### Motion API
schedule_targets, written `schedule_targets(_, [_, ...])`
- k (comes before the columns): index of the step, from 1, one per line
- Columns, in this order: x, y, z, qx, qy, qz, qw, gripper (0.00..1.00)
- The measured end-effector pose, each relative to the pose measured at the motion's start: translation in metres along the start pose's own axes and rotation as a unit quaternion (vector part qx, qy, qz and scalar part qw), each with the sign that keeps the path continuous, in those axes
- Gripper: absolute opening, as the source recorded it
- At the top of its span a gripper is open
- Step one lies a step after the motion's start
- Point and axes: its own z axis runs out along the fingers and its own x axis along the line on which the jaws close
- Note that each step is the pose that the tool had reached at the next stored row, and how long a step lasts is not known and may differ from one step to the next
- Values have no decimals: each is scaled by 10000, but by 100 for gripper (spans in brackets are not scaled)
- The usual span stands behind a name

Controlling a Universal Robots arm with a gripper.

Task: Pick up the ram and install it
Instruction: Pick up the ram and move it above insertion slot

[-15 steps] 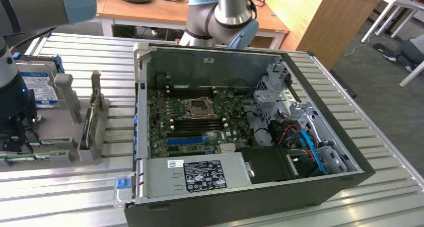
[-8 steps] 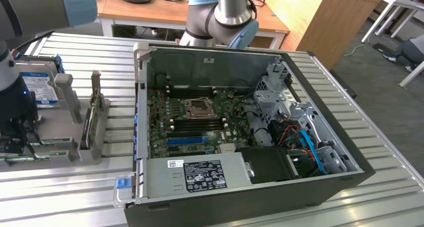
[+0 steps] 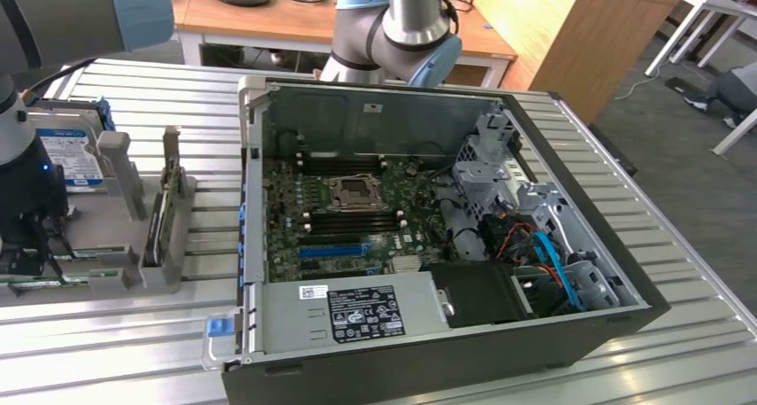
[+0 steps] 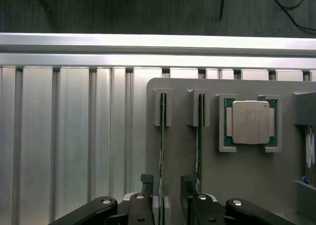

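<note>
My hand point(image 4: 165, 183) is wide, one finger on each side of the ram point(image 4: 161, 146), and neither finger seems to touch it; I hold nothing. The ram stands on its thin edge in a slot of the grey holder point(image 4: 247, 185). That suits me, I judge, because both flat faces are free for my fingers to close on. A second stick point(image 4: 199, 136) stands in the neighbouring slot, just outside one finger, so I keep my spread no wider than I need. The processor chip point(image 4: 249, 122) lies flat in its own pocket further along the holder.

In the exterior view the holder sits at about nine o'clock on the table point(image 3: 686, 352). The open computer case point(image 3: 414, 374) lies on its side at the centre, with its motherboard point(image 3: 343, 228) facing up so the slots can be reached from above.
</note>
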Motion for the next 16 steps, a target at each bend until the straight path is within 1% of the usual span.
schedule_targets(3, [20,-1,-2,-1,1,-1,10000,36])
schedule_targets(10, [24,-1,1,0,0,-1,10000,36])
schedule_targets(16, [25,-3,44,0,0,-1,10000,36])
